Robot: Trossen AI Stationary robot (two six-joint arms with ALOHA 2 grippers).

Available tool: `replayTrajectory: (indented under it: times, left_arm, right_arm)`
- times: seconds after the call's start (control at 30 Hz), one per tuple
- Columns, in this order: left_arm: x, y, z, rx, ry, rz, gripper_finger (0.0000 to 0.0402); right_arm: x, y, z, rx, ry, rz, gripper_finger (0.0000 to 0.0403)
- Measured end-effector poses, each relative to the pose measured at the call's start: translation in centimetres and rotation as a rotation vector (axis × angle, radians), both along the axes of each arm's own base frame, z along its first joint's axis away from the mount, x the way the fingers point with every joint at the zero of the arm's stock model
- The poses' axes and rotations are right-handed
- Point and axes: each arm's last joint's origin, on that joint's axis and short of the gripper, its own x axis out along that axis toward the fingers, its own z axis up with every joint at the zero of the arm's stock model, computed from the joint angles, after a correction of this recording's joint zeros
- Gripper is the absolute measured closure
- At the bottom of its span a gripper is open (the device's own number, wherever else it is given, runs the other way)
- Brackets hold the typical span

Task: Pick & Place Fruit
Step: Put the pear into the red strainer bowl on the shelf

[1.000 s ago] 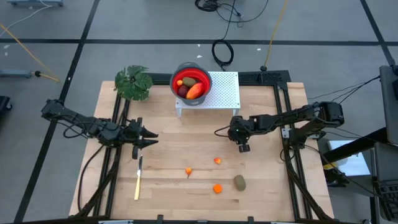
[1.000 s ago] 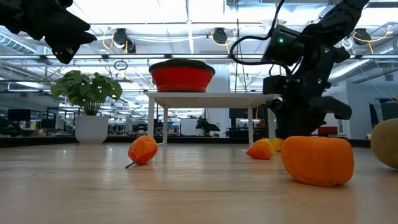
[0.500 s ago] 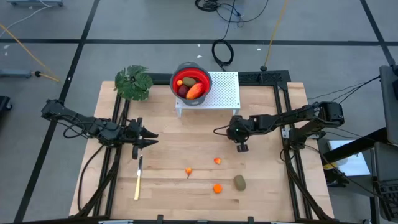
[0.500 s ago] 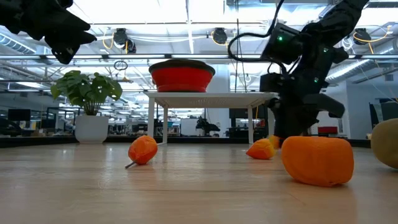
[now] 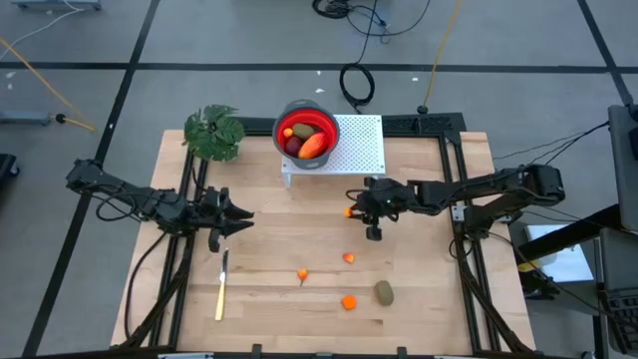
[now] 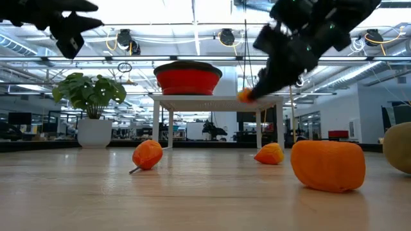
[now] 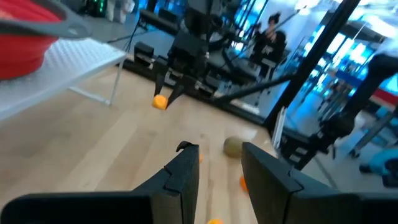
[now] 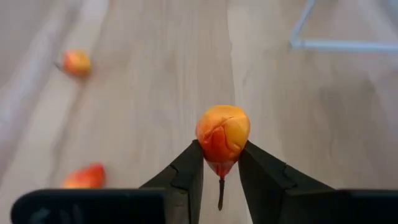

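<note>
My right gripper (image 5: 348, 210) hovers over the middle of the table, in front of the white stand, shut on a tiny orange fruit (image 8: 222, 130). The low view shows that fruit (image 6: 244, 95) well above the wood. Three more tiny orange pieces (image 5: 302, 273), (image 5: 348, 257), (image 5: 348, 301) and an olive-brown oval (image 5: 384, 292) rest on the table nearer the front. The red bowl (image 5: 306, 125) on the stand holds a red-orange piece, an olive oval and a dark red one. My left gripper (image 5: 242, 217) waits open above the table's left side. My right gripper pinches the tiny orange fruit between its two fingertips (image 8: 188, 169), one on each side of its stem end (image 8: 221, 157). The fingers come from the table's right, slanting down. The fruit is lifted clear, its thin stem (image 8: 220, 194) showing between the fingers.
The white perforated stand (image 5: 361, 148) stands at the far middle with the bowl on its left part. A green leafy plant (image 5: 214, 132) sits at the far left. A pale-yellow knife (image 5: 221, 284) lies below my left gripper. Bare wood lies between the arms.
My right gripper has risen from the table and moved toward the table's left and far side, toward the stand, tipping from pointing down to a slant. The tiny orange fruit it holds has been lifted clear of the wood. The other pieces stayed put.
</note>
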Motion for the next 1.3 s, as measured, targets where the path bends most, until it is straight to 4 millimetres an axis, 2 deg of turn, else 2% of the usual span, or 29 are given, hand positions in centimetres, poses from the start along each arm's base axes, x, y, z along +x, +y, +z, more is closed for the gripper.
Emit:
replayTrajectory:
  times: [0.23, 0.47, 0.67, 0.93, 1.1, 1.3]
  left_arm:
    - [0.2, -0.1, 0.8, -0.138, -0.074, -0.013, 0.0284]
    - [0.6, -0.4, 1.0, -0.199, -0.097, -0.051, 0.0284]
    - [1.9, -0.6, 1.2, -0.208, -0.139, -0.038, 0.0284]
    - [4.2, -1.2, 1.3, -0.168, -0.193, -0.017, 0.0283]
    - [6.4, -1.9, 2.9, -0.081, -0.189, -0.014, 0.0283]
    - [10.0, -2.7, 5.0, -0.001, -0.178, 0.015, 0.0277]
  right_arm:
    - [1.7, 1.8, 3.8, -0.022, -0.245, 0.036, 0.0319]
    - [2.4, 3.3, 6.2, -0.107, -0.353, -0.014, 0.0319]
    - [2.6, 4.3, 7.2, -0.236, -0.370, -0.031, 0.0319]
    - [2.7, 4.4, 7.7, -0.418, -0.356, -0.058, 0.0319]
    - [2.7, 4.3, 7.7, -0.505, -0.339, -0.045, 0.0319]
    - [2.5, 4.5, 8.1, -0.588, -0.346, -0.005, 0.0319]
